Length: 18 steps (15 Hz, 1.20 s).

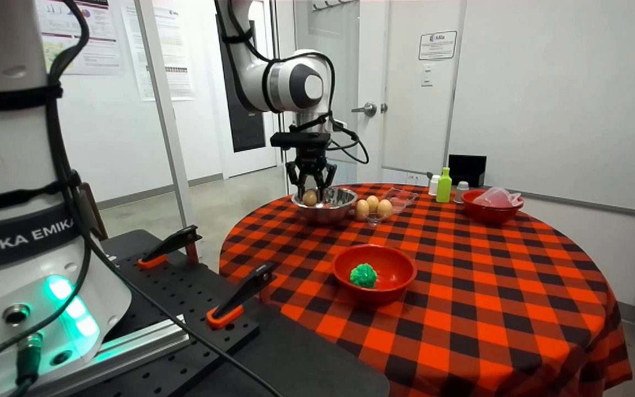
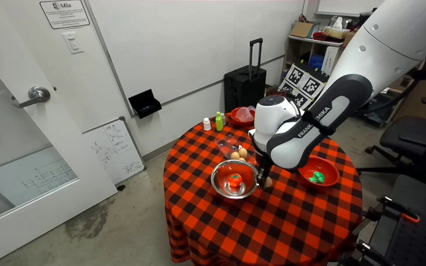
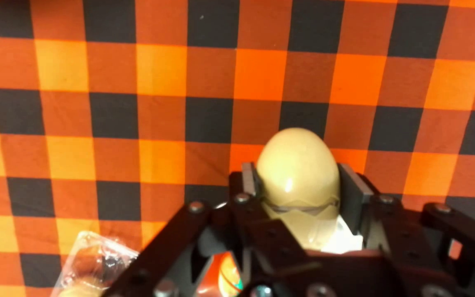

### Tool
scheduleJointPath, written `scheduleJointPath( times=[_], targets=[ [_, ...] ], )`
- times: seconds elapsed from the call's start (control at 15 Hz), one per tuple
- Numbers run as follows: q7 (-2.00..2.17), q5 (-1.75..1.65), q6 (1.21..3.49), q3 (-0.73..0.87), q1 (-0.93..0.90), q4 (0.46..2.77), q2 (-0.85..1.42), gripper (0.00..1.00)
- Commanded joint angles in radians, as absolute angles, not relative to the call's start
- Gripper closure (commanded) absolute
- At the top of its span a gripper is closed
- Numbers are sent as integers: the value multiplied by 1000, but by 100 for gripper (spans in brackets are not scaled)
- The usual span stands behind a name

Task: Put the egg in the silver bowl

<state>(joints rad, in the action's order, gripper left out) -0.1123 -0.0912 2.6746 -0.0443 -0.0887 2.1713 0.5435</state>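
Observation:
My gripper is shut on a smooth tan-cream egg. In the wrist view the egg sits between both finger pads, with a jagged crack line around its middle. It also shows in both exterior views, between the fingers and just past the fingertips. The silver bowl stands on the table. In an exterior view the gripper is at the bowl's rim on the robot's side, with the egg outside the rim. A red tomato lies in the bowl. The gripper hides most of the bowl in the wrist view.
Three tan eggs lie in a clear carton close beside the bowl. A red bowl with green broccoli stands nearer the base. A green bottle, shakers and another red bowl stand at the far edge.

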Motion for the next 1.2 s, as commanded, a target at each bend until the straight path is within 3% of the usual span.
scheduleJointPath(
  times=[0.0, 1.13],
  targets=[
    [-107, -129, 2587, -38, -112, 2045, 597, 77],
    [-205, -160, 2376, -76, -144, 1521, 970, 77]
  ],
)
